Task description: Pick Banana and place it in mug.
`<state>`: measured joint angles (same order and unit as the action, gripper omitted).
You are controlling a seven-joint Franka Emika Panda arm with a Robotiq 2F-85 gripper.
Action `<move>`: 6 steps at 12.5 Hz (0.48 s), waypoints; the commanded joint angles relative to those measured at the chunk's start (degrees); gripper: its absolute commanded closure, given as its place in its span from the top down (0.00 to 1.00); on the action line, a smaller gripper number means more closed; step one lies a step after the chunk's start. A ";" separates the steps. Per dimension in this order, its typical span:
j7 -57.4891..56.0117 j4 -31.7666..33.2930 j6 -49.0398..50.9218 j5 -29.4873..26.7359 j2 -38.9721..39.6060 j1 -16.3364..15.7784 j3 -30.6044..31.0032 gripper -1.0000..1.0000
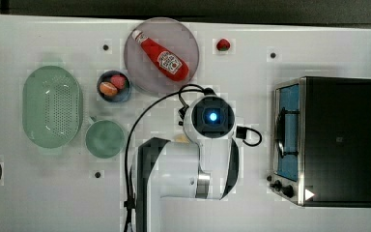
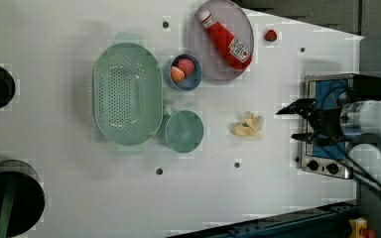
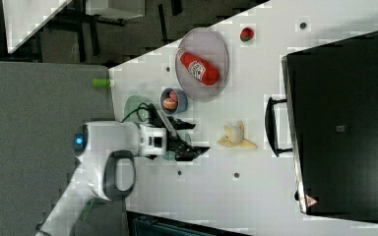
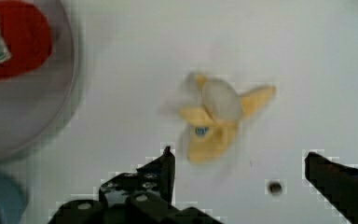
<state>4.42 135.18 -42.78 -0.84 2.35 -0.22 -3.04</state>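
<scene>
The banana, a small pale yellow peeled piece, lies on the white table between the mug and the toaster oven; it also shows in the left view and the right view. The mug, a round pale green cup, stands upright next to the colander, and is seen from above in the top view. My gripper is open and holds nothing. It hovers above the table with the banana just beyond its fingertips. In the left view my gripper is on the oven side of the banana.
A grey plate carrying a red ketchup bottle sits at the far edge. A dark blue bowl with fruit stands by the colander. A strawberry lies alone. A toaster oven occupies the top view's right.
</scene>
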 commanded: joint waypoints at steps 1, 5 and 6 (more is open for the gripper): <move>-1.74 3.21 -6.11 0.09 2.50 0.96 0.39 1.00; -1.73 5.23 -16.51 0.08 10.41 0.84 0.51 1.00; -1.74 5.55 -18.69 0.06 12.39 0.84 0.64 1.00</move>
<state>4.42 138.99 -59.48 0.26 13.03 0.65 -2.16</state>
